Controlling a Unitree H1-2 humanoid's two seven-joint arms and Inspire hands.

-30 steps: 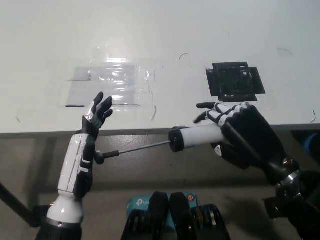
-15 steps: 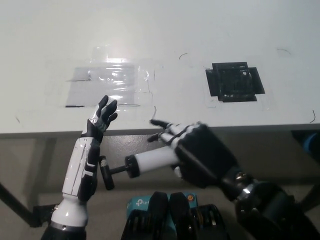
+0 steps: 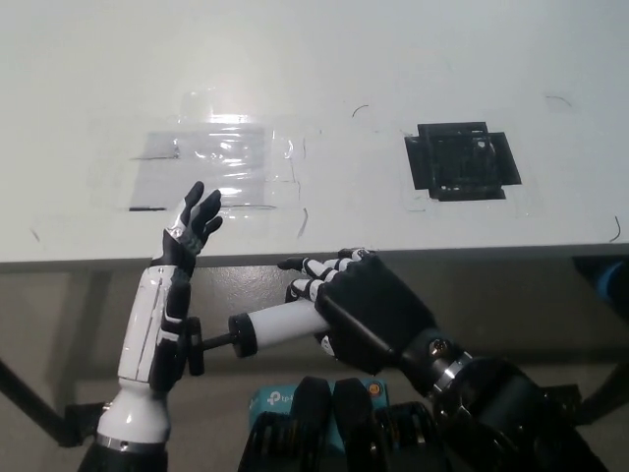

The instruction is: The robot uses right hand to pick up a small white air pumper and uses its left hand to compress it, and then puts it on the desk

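Squeezing the pump is the step going on here, I'd say. The right hand (image 3: 364, 310) is gripping the white pump (image 3: 280, 326) by its barrel, holding it in the air below the desk's (image 3: 393, 88) front edge, nowhere near resting on it. The left hand (image 3: 167, 305) is standing upright with fingers spread, the forearm below it pressing against the rod's handle (image 3: 195, 345), rod nearly all in. Next I'm guessing it's finishing the push, then lifting the pump up onto the desk.
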